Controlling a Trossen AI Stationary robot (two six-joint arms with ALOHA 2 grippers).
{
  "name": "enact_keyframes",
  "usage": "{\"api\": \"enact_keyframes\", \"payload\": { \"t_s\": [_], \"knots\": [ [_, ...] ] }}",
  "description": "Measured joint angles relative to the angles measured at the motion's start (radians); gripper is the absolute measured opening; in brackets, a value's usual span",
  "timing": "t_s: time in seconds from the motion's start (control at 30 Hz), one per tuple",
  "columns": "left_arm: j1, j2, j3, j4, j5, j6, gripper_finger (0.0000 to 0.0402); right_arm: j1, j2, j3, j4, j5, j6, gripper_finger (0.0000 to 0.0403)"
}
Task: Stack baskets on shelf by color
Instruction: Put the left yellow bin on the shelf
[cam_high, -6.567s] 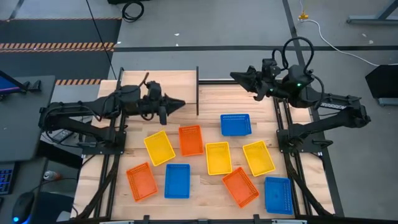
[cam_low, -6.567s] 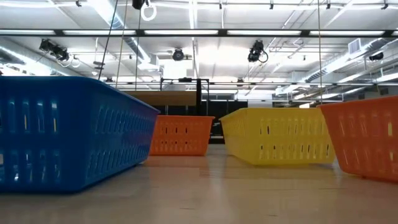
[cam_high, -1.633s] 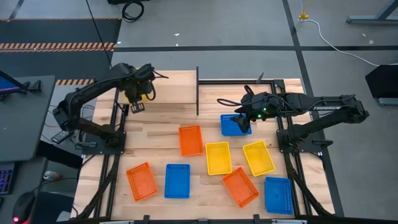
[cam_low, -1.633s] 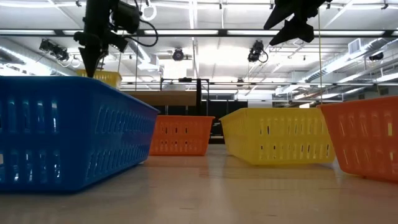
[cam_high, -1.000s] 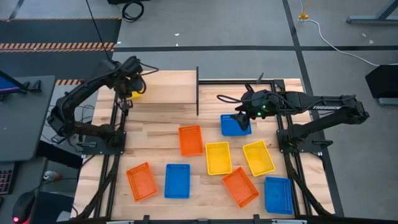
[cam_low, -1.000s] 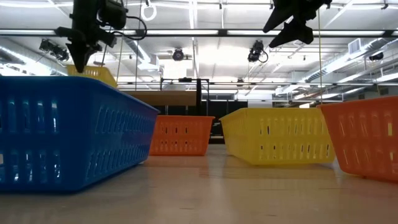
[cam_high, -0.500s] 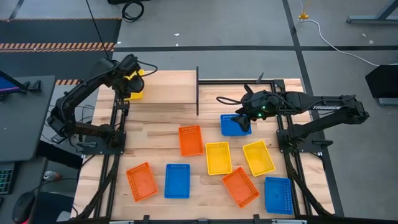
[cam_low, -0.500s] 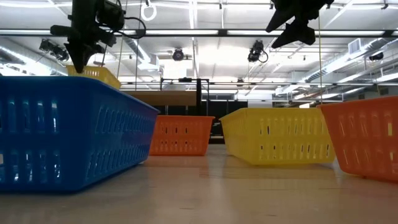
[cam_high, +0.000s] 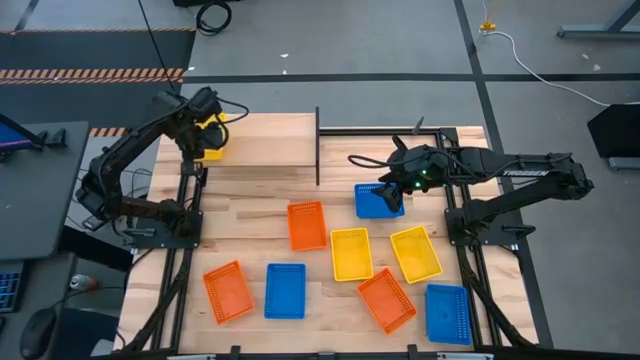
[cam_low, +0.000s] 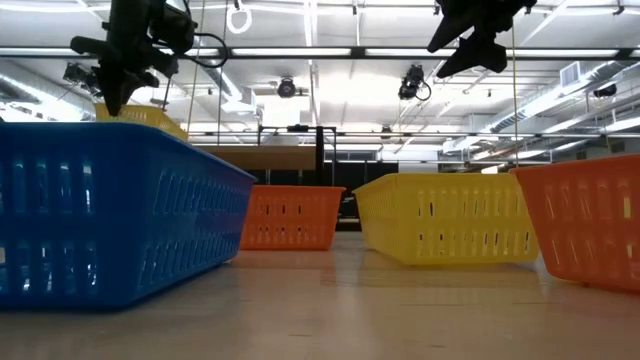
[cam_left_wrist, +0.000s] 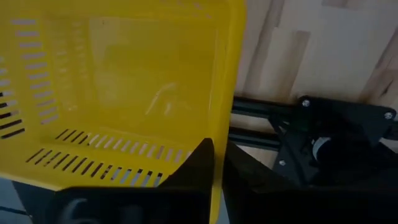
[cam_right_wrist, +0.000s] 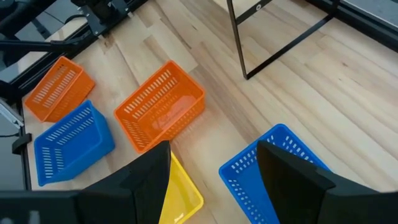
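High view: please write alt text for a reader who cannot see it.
The left gripper, jaws shut on a yellow basket, holds it at the left end of the shelf. The right gripper, jaws open, hovers over a blue basket. Seven more baskets lie scattered across the table.

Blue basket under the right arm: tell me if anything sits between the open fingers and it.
Nothing visible does. The right gripper hangs open above the blue basket, whose near rim shows between the two fingers in the right wrist view. The orange basket lies off to the side, apart.
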Motion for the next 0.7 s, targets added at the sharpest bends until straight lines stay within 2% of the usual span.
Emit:
{"api": "enact_keyframes", "payload": {
  "t_s": [0.13, 0.5, 0.7],
  "knots": [
    [0.0, 0.0, 0.0, 0.0, 0.003, -0.043, 0.0027, 0.0, 0.0, 0.0, 0.0, -0.016, 0.0, 0.0244],
    [0.0, 0.0, 0.0, -0.015, 0.004, -0.085, 0.0086, 0.0, 0.0, 0.0, 0.004, -0.078, -0.021, 0.0244],
    [0.0, -0.004, 0.004, -0.017, -0.052, -0.191, 0.0104, 0.0, 0.0, 0.0, 0.006, -0.081, -0.027, 0.0244]
  ]
}}
